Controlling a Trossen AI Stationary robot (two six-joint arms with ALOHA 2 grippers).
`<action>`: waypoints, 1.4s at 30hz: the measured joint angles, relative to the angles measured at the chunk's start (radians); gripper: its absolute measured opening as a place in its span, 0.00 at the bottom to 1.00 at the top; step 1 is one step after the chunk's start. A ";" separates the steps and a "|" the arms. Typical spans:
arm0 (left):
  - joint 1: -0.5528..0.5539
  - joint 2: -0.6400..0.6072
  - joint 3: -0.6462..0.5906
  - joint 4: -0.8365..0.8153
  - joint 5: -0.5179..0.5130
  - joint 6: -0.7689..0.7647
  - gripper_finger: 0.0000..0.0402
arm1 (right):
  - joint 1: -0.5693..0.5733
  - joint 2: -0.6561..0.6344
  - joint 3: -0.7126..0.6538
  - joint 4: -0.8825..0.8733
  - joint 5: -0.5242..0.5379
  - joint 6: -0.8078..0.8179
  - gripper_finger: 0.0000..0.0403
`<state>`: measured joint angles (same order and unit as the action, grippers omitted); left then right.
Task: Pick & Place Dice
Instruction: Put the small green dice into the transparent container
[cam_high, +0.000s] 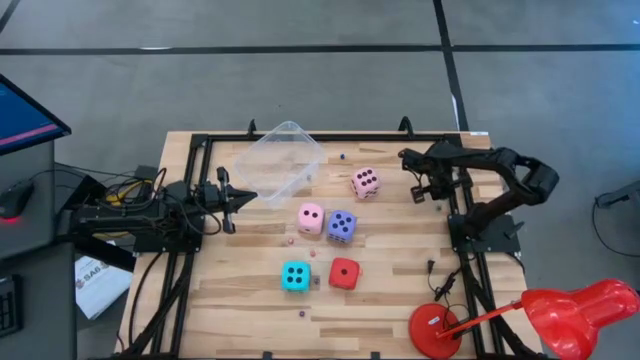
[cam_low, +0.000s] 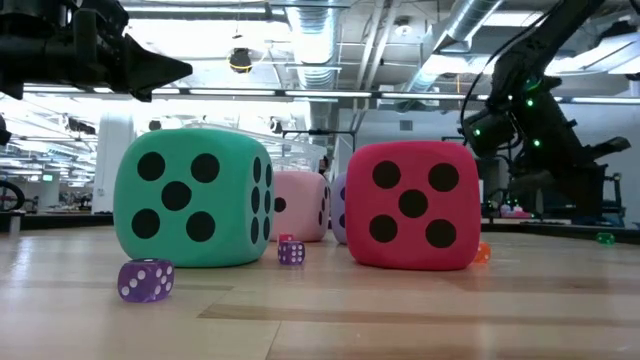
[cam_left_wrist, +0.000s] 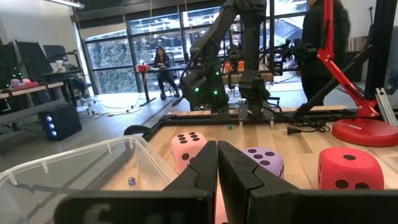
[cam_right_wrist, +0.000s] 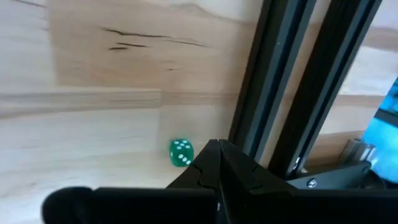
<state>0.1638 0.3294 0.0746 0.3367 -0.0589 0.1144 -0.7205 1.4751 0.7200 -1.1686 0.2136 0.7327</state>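
dice mid-table | left fingers beside, closed, apart

Dice, dark pips: cyan die, red die, violet-blue die, two pale pink dice. Clear tub. Pale wood table. Red lamp.
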 joint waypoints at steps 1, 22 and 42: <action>0.000 0.000 0.000 0.000 0.000 0.000 0.01 | -0.008 0.011 -0.012 0.002 -0.003 0.000 0.00; 0.000 0.000 0.000 0.000 0.000 0.000 0.01 | 0.063 -0.014 -0.068 0.267 -0.189 -0.087 0.00; 0.000 0.000 0.000 0.000 0.000 0.000 0.01 | 0.136 -0.079 -0.039 0.065 -0.077 0.095 0.00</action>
<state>0.1638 0.3294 0.0746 0.3370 -0.0585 0.1146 -0.5842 1.3964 0.6813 -1.1037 0.1363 0.8282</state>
